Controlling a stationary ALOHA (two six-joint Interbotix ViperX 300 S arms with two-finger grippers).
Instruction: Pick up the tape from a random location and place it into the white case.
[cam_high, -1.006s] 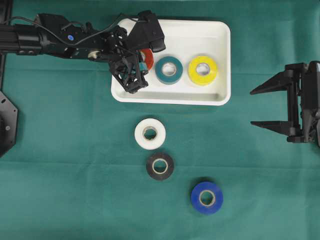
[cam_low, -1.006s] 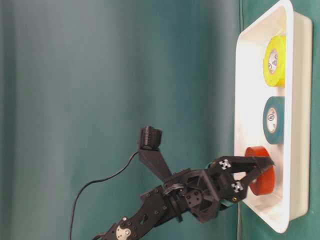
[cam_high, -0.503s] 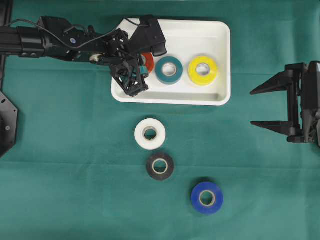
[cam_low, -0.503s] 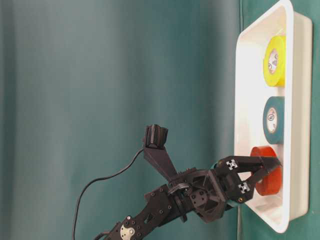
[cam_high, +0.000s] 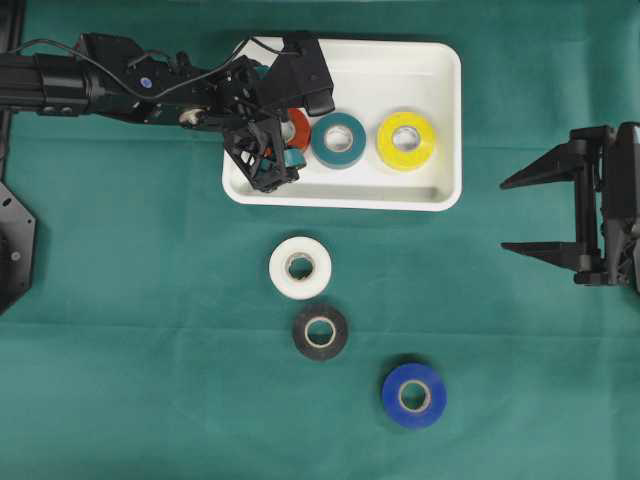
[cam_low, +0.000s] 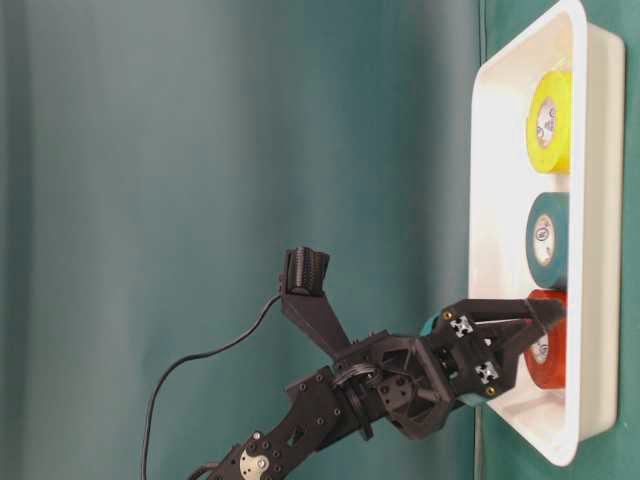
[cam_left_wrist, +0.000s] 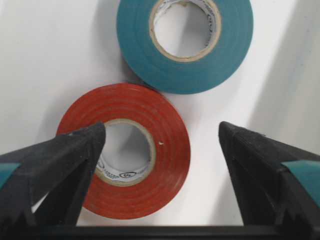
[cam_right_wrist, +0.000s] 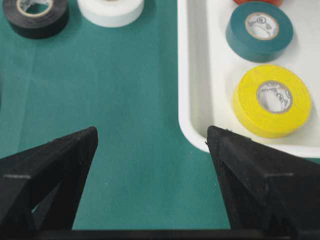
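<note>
The white case (cam_high: 430, 190) is sitting near the far edge of the counter (cam_high: 150, 350), a bit right of the middle, with its long side running along that edge. Three rolls are lying flat in it in a row along its length: a yellow roll (cam_high: 405, 140), a teal roll (cam_high: 338, 140) and the red tape (cam_left_wrist: 137, 150) at the left end. All three are resting on their flat faces with the holes facing straight up. The red tape and the teal roll are touching or as good as touching in the left wrist view.

The left gripper (cam_high: 272, 140) is hanging over the left end of the case, right above the red tape, and its body is hiding most of that roll from overhead. Its jaws are standing wide apart around the tape, one tip over the hole, the other well off to the side over bare case floor, so nothing is being gripped.

Out on the green cloth, nearer the front edge, a white roll (cam_high: 300, 267), a black roll (cam_high: 320, 332) and a blue roll (cam_high: 414, 395) are lying flat in a loose diagonal line, well clear of the case.

The right gripper (cam_high: 545, 215) is waiting by the right edge, jaws spread wide and holding nothing.
</note>
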